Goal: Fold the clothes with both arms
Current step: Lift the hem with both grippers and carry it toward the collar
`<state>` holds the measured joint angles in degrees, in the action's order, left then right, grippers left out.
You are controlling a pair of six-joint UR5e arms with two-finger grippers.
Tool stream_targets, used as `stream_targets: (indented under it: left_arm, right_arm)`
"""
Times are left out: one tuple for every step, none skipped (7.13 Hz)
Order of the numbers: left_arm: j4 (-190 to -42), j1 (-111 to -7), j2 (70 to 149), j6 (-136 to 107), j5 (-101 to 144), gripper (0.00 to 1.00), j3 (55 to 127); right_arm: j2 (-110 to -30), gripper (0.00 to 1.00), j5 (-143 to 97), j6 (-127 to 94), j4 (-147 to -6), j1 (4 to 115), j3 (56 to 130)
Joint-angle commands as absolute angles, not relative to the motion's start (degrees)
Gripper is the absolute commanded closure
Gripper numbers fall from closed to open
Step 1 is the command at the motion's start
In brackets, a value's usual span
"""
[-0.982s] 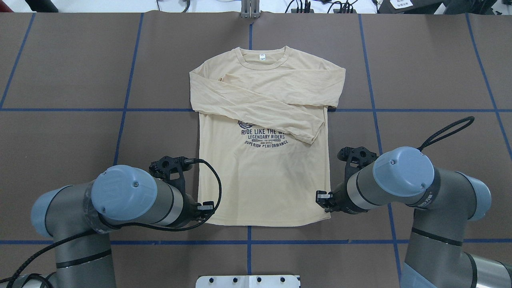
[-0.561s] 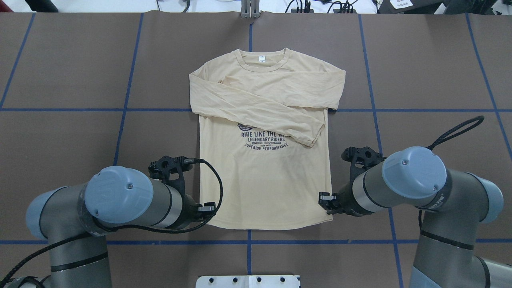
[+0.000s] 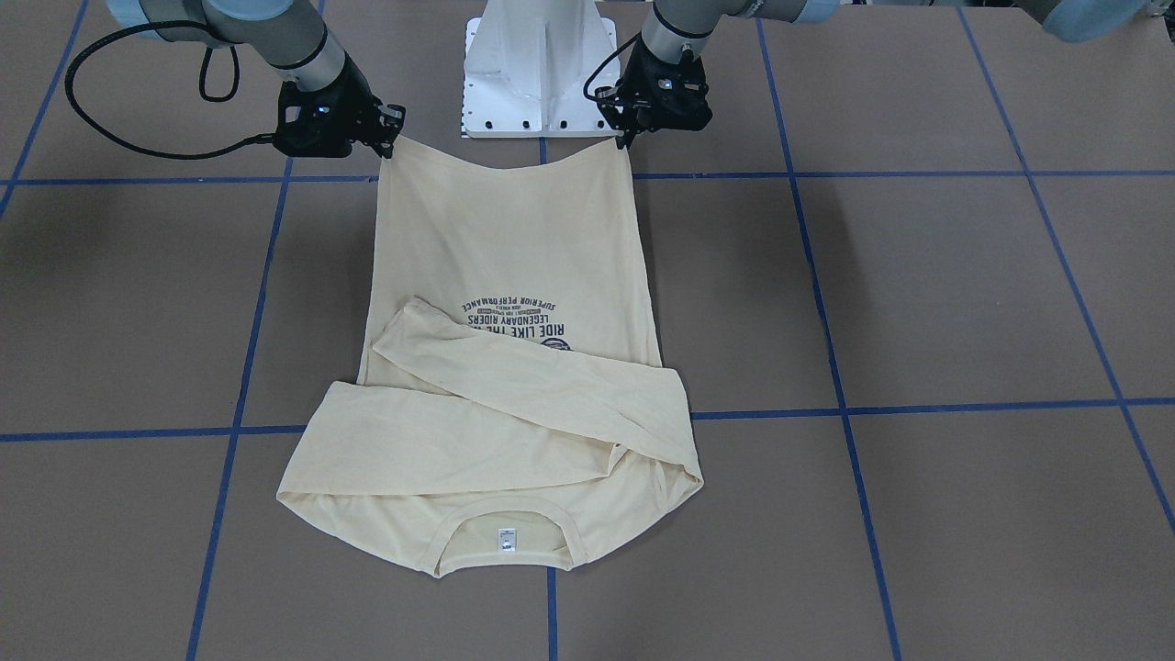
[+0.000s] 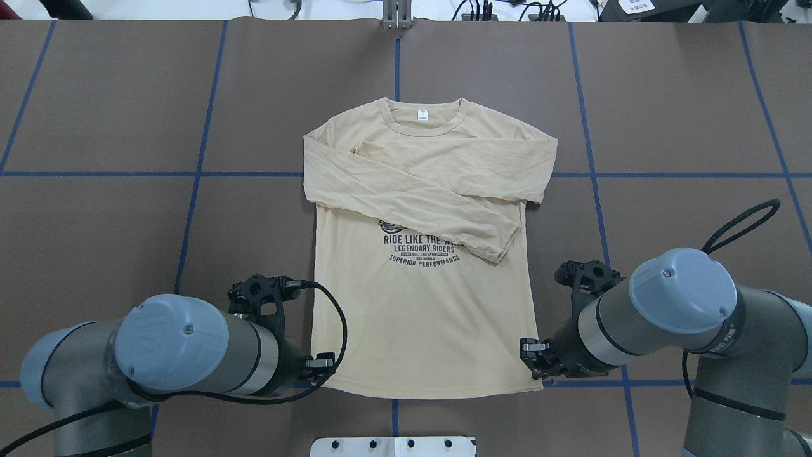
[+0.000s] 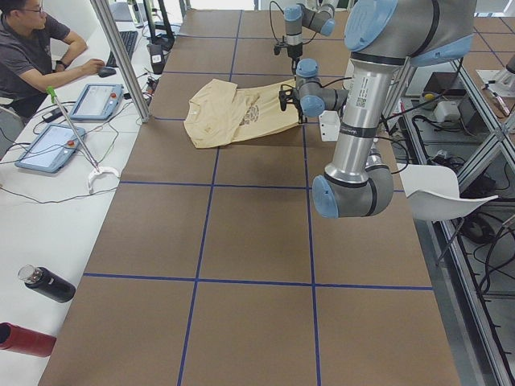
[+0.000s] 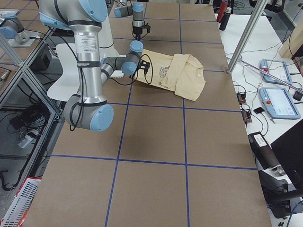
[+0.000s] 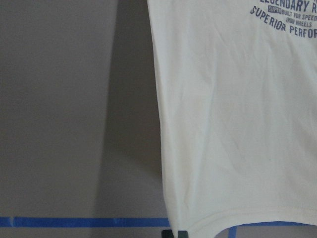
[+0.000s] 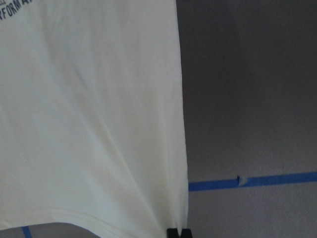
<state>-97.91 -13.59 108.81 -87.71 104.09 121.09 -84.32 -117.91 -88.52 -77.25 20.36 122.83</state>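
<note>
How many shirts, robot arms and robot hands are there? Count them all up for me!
Shirts: 1, the cream shirt.
Robot arms: 2, the left arm and the right arm.
Hands: 2, the left hand and the right hand, each pinching a bottom corner of the shirt.
Total: 5.

Brown table [image 4: 95,266], blue tape grid [image 4: 127,174] — white pedestal base [image 3: 537,64]; seated operator [image 5: 28,52], tablets [image 5: 96,100] nearby.
</note>
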Motion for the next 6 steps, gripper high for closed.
stream_targets:
  left_arm:
    - [-97.91,-9.95,104.95,-87.89,104.06,1.00,125.23]
    - [-97.82,-9.58,104.59,-87.98,104.06,1.00,125.42]
    - [-97.82,-9.58,104.76,-87.98,104.24,1.00,125.85]
    - [-97.91,-9.75,105.37,-87.89,104.41,1.00,125.86]
    - [-98.00,-11.32,105.99,-87.63,104.24,1.00,125.95]
    - [-98.09,-14.38,106.78,-87.19,104.76,1.00,125.95]
  right_arm:
    - [-85.60,1.00,-120.14,-91.58,-77.17,16.71,124.80]
    - [-85.61,1.00,-120.49,-91.58,-76.99,16.53,124.98]
    - [-85.69,1.00,-120.67,-91.58,-76.99,16.70,124.72]
    - [-85.43,1.00,-120.67,-91.23,-76.82,17.92,124.19]
    - [-85.08,1.00,-120.76,-90.97,-76.82,20.54,123.58]
    - [-84.38,1.00,-121.11,-90.79,-76.64,23.26,123.57]
